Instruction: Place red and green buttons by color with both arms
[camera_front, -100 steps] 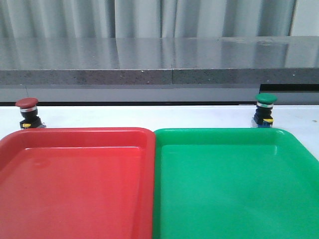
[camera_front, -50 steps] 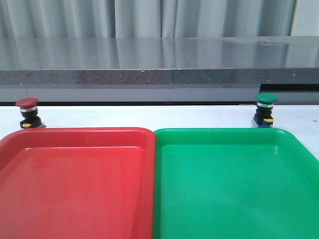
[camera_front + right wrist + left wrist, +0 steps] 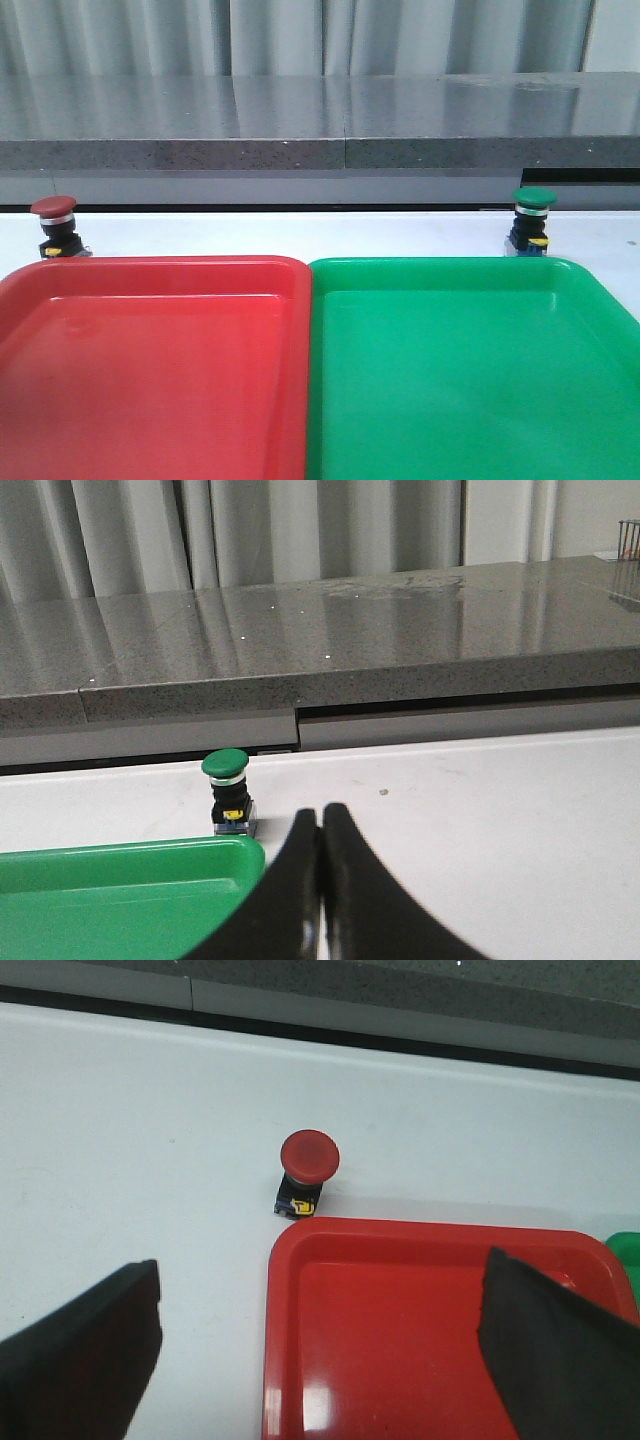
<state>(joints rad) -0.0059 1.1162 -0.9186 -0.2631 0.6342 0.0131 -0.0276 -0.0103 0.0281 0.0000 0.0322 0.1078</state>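
Red button [image 3: 53, 228]: upright on the white desk [image 3: 300, 232], near the far left edge, just beyond the far left corner of the red tray [image 3: 150, 370]. Long axis vertical; dark red cap up, silver collar below, then black body with yellow tab, base on the desk. Apart from the tray rim in the left wrist view [image 3: 303, 1172], close to the corner.

Green button [image 3: 531, 221]: upright on the desk, toward the far right edge, just beyond the far rim of the green tray [image 3: 470, 370]. Long axis vertical; green cap up, yellow tab facing the front camera. Same pose in the right wrist view [image 3: 229, 791], beside the tray's far corner.

Trays: side by side, inner rims touching, red left, green right. Nothing visible inside either.

Left hand [image 3: 320, 1360]: fingers [image 3: 85, 1360] spread wide, nothing between them, above the tray's near-left region and bare desk.

Right hand [image 3: 321, 880]: fingers [image 3: 285, 900] pressed together, holding nothing, well back from the green button.
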